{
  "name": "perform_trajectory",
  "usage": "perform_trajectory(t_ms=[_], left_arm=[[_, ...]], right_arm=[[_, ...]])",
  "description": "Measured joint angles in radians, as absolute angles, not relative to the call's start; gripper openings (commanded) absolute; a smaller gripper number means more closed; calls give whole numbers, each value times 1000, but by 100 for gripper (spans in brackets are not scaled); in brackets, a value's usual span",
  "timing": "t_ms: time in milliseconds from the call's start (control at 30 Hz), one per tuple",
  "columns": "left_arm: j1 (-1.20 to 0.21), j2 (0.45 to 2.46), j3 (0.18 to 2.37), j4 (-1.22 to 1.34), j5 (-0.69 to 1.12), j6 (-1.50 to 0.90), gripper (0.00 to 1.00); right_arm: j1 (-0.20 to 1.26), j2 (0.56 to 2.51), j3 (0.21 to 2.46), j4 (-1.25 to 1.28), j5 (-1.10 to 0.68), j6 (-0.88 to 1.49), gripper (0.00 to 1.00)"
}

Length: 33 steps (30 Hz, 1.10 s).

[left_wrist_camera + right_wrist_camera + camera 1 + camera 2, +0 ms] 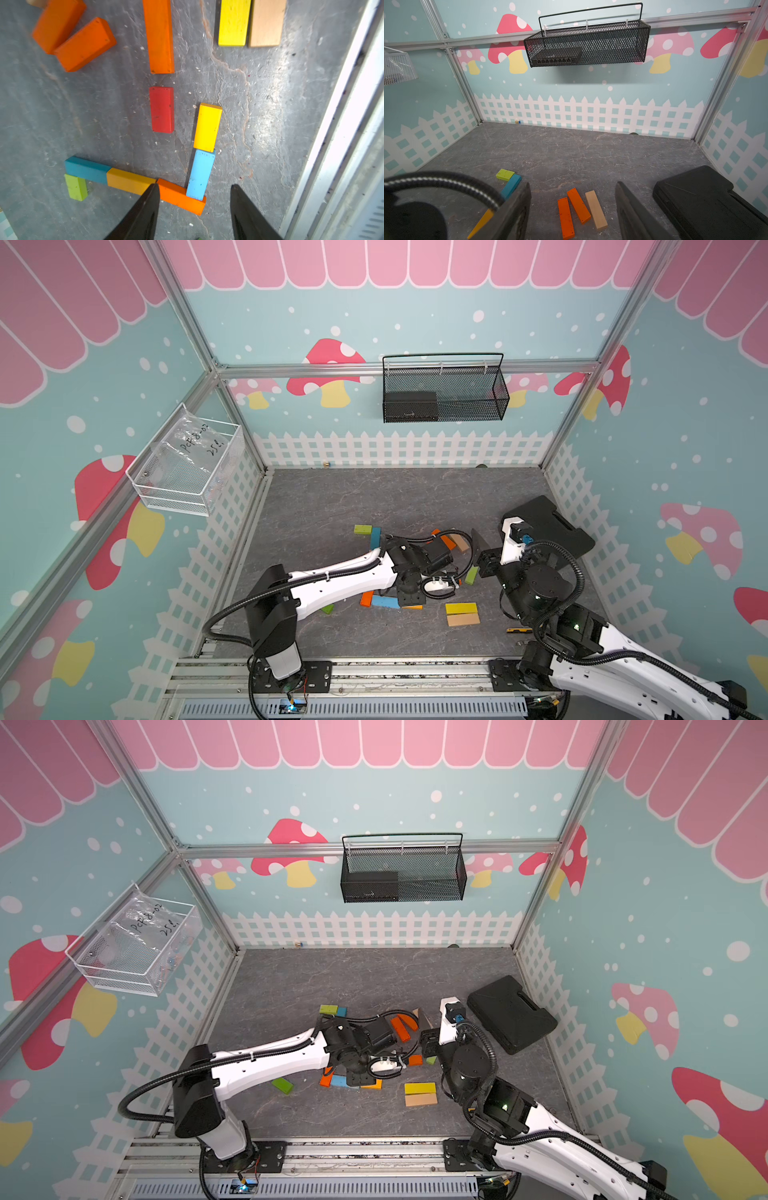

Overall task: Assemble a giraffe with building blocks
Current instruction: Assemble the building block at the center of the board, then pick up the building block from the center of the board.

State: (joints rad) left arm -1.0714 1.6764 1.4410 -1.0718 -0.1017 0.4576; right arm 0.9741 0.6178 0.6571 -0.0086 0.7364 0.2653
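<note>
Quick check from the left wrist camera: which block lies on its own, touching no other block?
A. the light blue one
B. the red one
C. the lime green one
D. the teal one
B: the red block lies clear of all the others, while the light blue block, teal block and lime green block each butt against a neighbour.

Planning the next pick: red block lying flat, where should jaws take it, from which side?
Grip the red block across its long edges at mid-length, straight down from above. It lies flat with bare table along both long sides; the long orange block sits close off one short end.
</note>
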Motion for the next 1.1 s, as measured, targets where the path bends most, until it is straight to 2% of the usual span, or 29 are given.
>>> perform_trajectory(t_ms=[200, 267, 400, 533, 700, 933, 1100], left_arm=[[-1005, 1457, 1443, -1001, -190, 288, 54], [-900, 1354, 1437, -967, -244, 203, 52], [-658, 1123, 1382, -911, -377, 27, 55], [-446, 920, 1341, -916, -448, -131, 58], [-258, 836, 1346, -973, -459, -253, 59], [-213, 821, 1407, -1061, -489, -361, 62], [-231, 775, 1433, -1069, -540, -405, 62]], right_arm=[[974, 751, 711, -20, 673, 300, 67], [974, 834, 759, -38, 635, 332, 66], [974, 1022, 860, -52, 523, 397, 60], [999, 1263, 1004, -74, 394, 439, 59], [1125, 1618, 1288, -152, 289, 422, 61], [1253, 2066, 1713, -307, 175, 358, 66], [1272, 2270, 1936, -414, 125, 327, 68]])
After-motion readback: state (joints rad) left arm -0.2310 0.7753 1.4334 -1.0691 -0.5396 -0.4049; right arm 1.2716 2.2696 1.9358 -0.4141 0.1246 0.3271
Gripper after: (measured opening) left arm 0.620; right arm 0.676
